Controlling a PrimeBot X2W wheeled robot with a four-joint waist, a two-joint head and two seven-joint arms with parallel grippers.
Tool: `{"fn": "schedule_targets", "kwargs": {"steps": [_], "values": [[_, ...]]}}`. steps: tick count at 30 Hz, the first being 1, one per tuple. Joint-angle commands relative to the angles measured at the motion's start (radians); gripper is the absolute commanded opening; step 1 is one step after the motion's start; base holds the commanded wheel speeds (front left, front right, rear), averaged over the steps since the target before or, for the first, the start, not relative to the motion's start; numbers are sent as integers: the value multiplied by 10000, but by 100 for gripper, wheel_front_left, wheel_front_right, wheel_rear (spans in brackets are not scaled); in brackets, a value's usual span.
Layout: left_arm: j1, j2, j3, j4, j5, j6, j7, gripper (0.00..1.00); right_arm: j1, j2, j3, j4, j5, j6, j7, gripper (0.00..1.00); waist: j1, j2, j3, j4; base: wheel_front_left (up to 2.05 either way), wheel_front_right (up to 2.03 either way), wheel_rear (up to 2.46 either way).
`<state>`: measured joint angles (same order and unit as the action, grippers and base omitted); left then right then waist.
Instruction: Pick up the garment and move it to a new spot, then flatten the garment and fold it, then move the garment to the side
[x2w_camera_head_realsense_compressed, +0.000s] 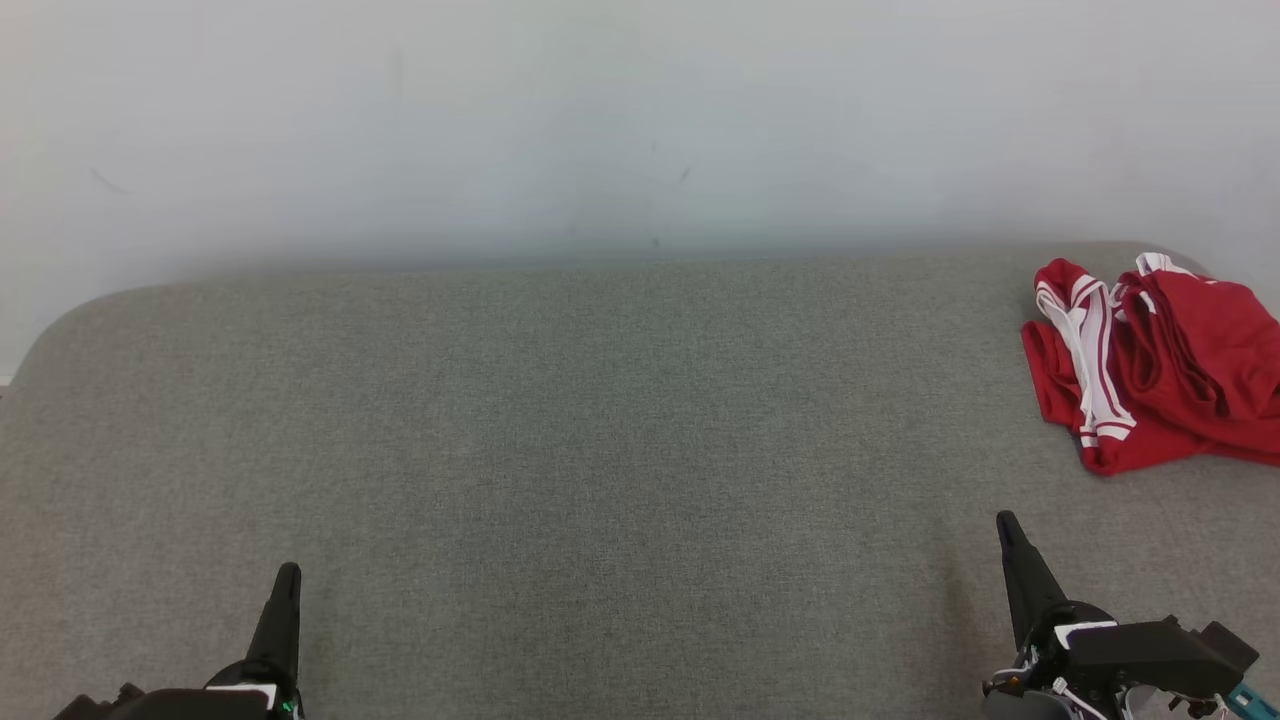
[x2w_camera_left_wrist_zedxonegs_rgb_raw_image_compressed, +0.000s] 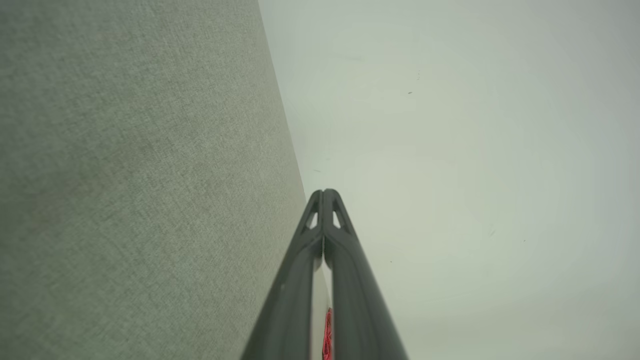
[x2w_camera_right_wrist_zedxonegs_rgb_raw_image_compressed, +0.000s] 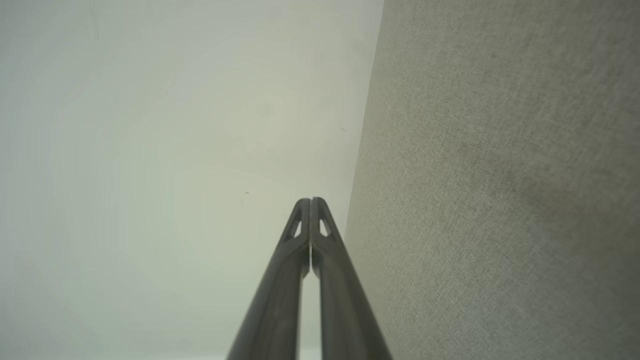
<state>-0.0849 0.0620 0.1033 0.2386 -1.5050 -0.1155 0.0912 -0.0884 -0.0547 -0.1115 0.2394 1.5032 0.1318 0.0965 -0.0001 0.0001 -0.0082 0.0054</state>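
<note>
The red garment (x2w_camera_head_realsense_compressed: 1160, 370) with white stripes lies bunched at 2 o'clock, near the grey bench's (x2w_camera_head_realsense_compressed: 600, 420) edge. The left claw (x2w_camera_head_realsense_compressed: 287, 572) at 7 o'clock and the right claw (x2w_camera_head_realsense_compressed: 1005, 520) at 5 o'clock are pressed together and hold nothing. The heap may be waiting or put aside. I think any grab should pinch an edge, not the lump.

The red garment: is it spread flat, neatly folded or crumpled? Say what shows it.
Crumpled. The red garment lies heaped in loose, uneven, overlapping folds on the grey surface, toward its right side.

Garment (x2w_camera_head_realsense_compressed: 1200, 340): red cloth, white stripes, smooth, faint sheen.
Padded surface (x2w_camera_head_realsense_compressed: 600, 450): grey woven fabric, matt, coarse-grained.
Wall (x2w_camera_head_realsense_compressed: 600, 120): pale, smooth, matt.
Right gripper (x2w_camera_right_wrist_zedxonegs_rgb_raw_image_compressed: 311, 200), 2 fingers (x2w_camera_right_wrist_zedxonegs_rgb_raw_image_compressed: 277, 300): dark plastic, smooth, dull.
</note>
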Motion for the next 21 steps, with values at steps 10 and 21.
{"fn": "schedule_targets", "kwargs": {"steps": [10, 21], "values": [[-249, -103, 106, 61, -807, -148, 198, 0, -188, 55, -31, 42, 794, -20, 150, 0, 1, -1, 73, -35, 0, 0, 0], [-304, -139, 138, 86, -1098, -174, 255, 0, -240, 66, -34, 67, 1102, -21, 201, 0, 1, -1, 113, -54, 0, 0, 0]]}}
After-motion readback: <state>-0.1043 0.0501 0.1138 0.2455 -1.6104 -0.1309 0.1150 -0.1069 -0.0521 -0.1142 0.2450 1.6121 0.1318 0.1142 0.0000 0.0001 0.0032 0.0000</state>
